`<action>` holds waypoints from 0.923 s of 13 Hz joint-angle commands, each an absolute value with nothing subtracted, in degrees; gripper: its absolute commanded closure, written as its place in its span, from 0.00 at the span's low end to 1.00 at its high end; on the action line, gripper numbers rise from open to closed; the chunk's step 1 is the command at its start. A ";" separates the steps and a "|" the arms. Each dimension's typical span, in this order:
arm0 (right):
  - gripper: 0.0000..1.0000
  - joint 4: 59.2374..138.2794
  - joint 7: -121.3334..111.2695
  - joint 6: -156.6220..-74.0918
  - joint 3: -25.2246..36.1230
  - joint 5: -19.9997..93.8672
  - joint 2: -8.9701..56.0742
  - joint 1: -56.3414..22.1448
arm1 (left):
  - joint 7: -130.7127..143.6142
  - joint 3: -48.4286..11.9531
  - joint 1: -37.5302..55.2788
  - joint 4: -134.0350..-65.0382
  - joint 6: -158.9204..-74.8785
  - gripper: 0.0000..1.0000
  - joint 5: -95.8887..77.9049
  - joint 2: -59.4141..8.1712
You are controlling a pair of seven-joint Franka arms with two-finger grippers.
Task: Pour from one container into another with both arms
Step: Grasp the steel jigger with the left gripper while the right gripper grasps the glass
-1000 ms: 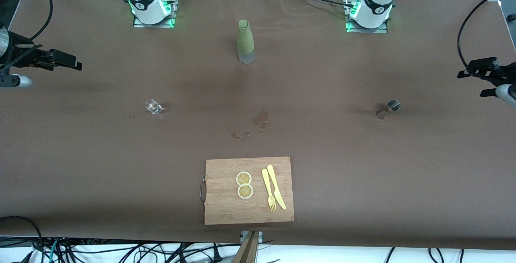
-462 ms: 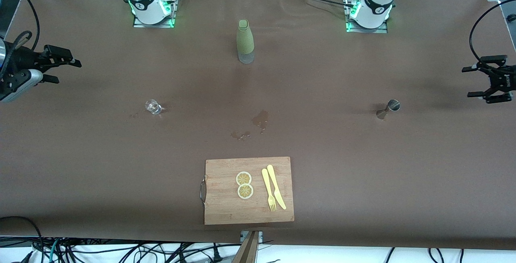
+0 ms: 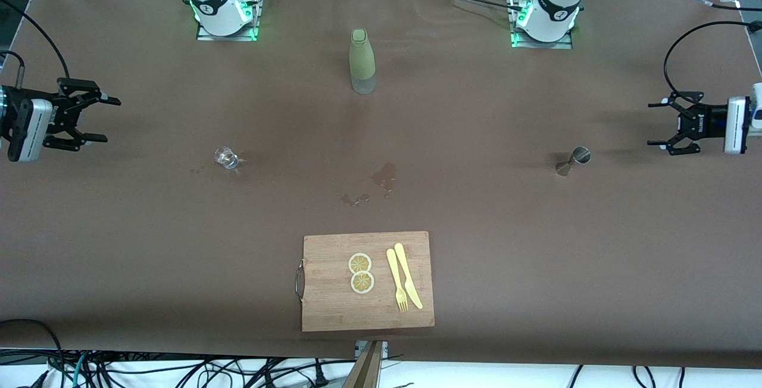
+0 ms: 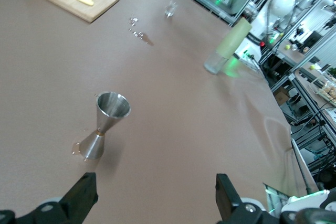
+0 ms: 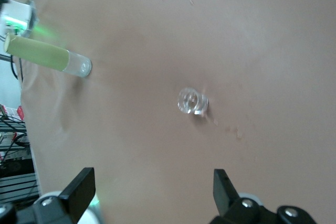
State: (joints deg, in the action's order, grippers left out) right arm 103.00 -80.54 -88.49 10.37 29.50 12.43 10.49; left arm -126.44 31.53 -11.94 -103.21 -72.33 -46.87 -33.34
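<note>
Both grippers hang with fingers spread wide, empty — the left gripper (image 3: 656,124) over its table end near the metal measuring cup (image 3: 572,160), the right gripper (image 3: 102,119) over its end near the small glass (image 3: 226,157). Bare brown table (image 3: 506,245) lies between them — bottle (image 3: 362,60) upright midway between the bases.

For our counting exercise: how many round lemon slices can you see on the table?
2. Both yellow round lemon slices lie on the wooden cutting board, touching: one farther from the front camera, one nearer, beside the yellow plastic fork. None seems hidden.
</note>
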 commanded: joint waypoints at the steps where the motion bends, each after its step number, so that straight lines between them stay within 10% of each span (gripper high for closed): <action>1: 0.00 113.17 -96.53 -93.67 12.56 38.11 10.99 11.34 | -140.65 31.82 -14.23 -101.70 -66.91 0.00 -52.27 -41.27; 12: 0.00 123.13 -142.89 -98.62 13.45 65.46 32.41 10.90 | -158.29 22.43 -17.93 -97.93 -65.48 0.00 -67.59 -55.80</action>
State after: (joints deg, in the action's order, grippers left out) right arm 123.58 -137.94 -99.74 13.76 61.81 28.46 11.09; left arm -154.66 23.78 -17.93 -100.95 -66.21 -66.62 -53.76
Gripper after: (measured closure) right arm 0.000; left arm 0.000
